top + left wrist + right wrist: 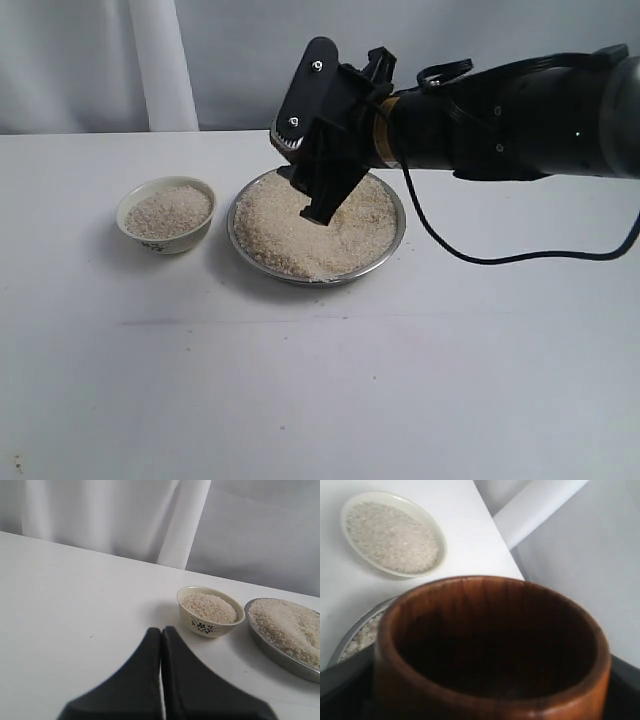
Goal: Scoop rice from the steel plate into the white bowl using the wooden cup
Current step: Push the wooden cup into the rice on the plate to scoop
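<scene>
The steel plate (300, 277) holds a wide heap of rice (285, 235) at the table's middle. Left of it stands the white bowl (165, 240), filled with rice (170, 210). My right gripper (320, 200) hangs high over the plate, reaching in from the right. The right wrist view shows it holding the wooden cup (420, 690), whose inside looks dark, above the plate's rim (350, 635) and the bowl (440, 555). The cup is hidden behind the gripper in the exterior view. My left gripper (161, 632) is shut and empty, over bare table short of the bowl (205, 626).
A white curtain (160, 65) hangs behind the table's far edge. White tabletop (320, 390) stretches in front of the plate and bowl. A black cable (480, 255) loops down from the right arm to the right of the plate.
</scene>
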`<state>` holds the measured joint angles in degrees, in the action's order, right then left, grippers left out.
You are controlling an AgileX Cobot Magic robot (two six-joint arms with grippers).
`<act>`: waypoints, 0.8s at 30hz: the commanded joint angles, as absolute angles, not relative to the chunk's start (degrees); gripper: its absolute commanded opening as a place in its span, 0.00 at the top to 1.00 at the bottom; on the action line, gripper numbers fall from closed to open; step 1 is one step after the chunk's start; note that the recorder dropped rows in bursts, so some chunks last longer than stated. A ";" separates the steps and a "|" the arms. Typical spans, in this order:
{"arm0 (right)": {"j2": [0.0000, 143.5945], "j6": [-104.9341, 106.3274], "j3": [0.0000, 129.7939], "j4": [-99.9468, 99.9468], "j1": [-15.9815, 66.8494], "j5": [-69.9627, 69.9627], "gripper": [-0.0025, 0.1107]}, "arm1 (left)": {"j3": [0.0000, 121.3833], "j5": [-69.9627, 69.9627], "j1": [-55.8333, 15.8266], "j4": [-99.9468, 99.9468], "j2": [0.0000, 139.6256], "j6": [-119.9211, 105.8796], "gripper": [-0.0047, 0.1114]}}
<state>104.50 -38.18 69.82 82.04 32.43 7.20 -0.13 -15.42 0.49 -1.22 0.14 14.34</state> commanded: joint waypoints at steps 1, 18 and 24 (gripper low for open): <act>104.61 -58.35 69.04 99.95 28.26 18.39 0.98 | 0.00 -15.23 0.13 -1.02 0.00 14.53 0.96; 109.43 -50.38 69.46 99.95 24.03 12.18 0.98 | 0.00 -15.23 0.13 -1.02 0.00 14.53 0.96; 109.43 -54.76 69.46 99.95 24.03 15.10 0.98 | 0.00 -15.23 0.13 -1.02 0.00 14.53 0.96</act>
